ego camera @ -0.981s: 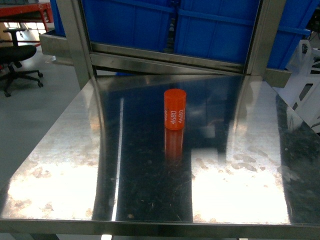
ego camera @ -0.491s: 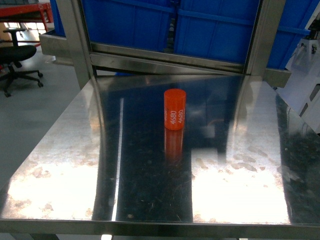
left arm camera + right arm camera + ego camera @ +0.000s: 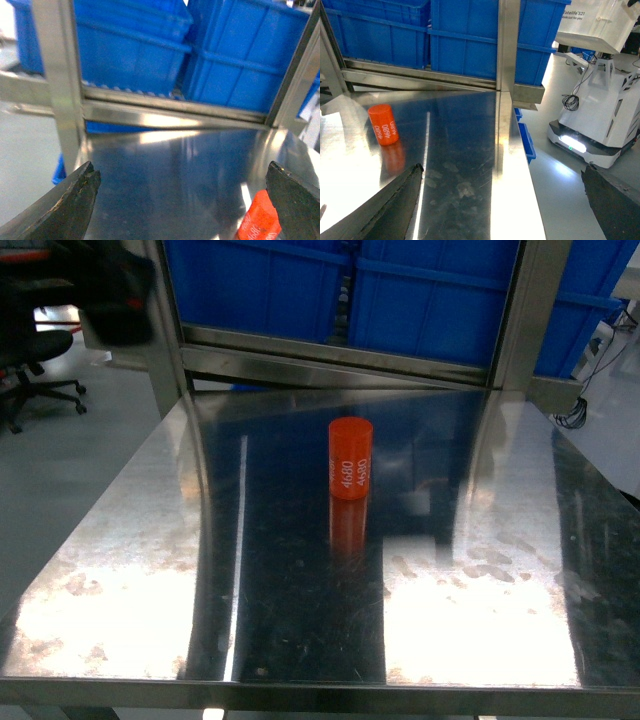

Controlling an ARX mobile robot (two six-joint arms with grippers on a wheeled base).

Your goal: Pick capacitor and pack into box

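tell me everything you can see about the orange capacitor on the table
The capacitor is a short orange cylinder with a flat top and white "4680" printed twice down its side; it looks plastic-wrapped. It stands upright, alone near the middle of the shiny steel table, which mirrors it. Nothing touches it but the tabletop; neither gripper holds it.
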